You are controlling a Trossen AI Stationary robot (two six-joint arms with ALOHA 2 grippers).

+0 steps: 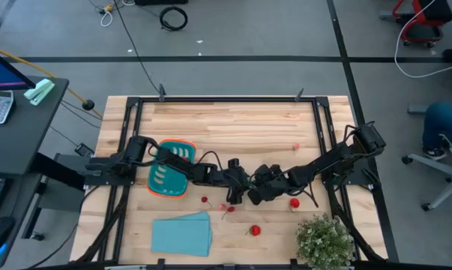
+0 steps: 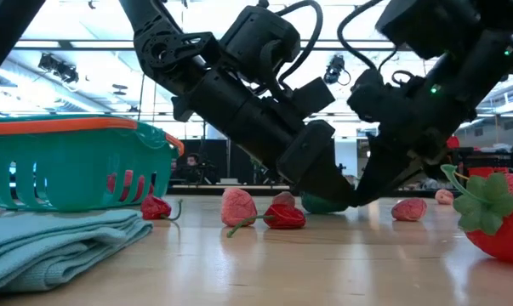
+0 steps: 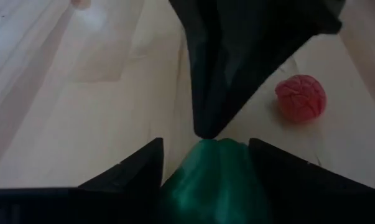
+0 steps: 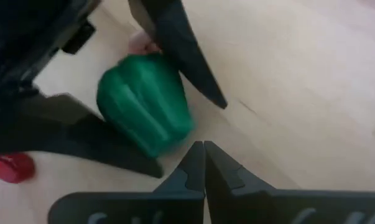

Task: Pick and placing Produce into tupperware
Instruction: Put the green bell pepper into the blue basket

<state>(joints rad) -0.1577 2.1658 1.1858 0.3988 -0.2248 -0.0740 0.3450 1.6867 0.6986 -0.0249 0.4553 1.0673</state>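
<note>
A small green toy pepper lies on the wooden table at its middle, with my left gripper closing on it. My right gripper is shut and comes in from the table's right, its tip at the pepper. The teal tupperware with the orange rim stands to the left, beside the left arm. Other produce lies loose on the wood: a red chili, a pink berry and a strawberry. My left gripper has the pepper's two opposite sides between its two fingers, one finger on each flank. It slants down from the table's left. The pepper rests on the table. My right gripper's shut fingertips meet the pepper's end that faces away from the left gripper, slanting down from the table's right.
A folded light-blue cloth lies near the front edge, and a bushy potted plant stands at the front right. One small pink piece lies farther back on the right. A black frame borders the tabletop.
</note>
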